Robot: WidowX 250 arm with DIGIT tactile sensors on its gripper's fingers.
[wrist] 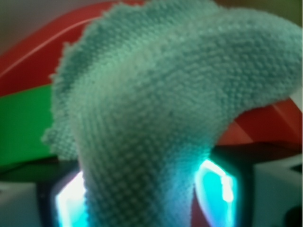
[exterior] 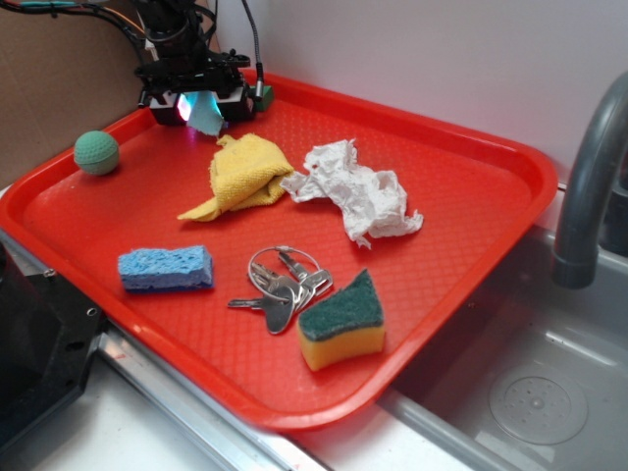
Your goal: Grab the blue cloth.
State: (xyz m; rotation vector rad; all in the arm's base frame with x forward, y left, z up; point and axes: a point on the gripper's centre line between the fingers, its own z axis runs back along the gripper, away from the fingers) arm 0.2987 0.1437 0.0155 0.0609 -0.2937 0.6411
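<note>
At the red tray's (exterior: 510, 196) far corner, the black gripper (exterior: 201, 103) is closing on the pale teal-blue fabric cloth (exterior: 206, 115), not yet lifted; grab is not yet complete.

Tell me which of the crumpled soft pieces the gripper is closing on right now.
The blue cloth, between the gripper's fingers at the tray's far corner. The yellow cloth and white crumpled paper lie loose on the tray.

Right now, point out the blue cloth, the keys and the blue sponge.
blue cloth (wrist: 156, 118): wrist view, middle of the fabric between the tool's fingers.
keys (exterior: 280, 292): exterior view, on the key blades below the ring.
blue sponge (exterior: 165, 268): exterior view, centre of its top face.
</note>
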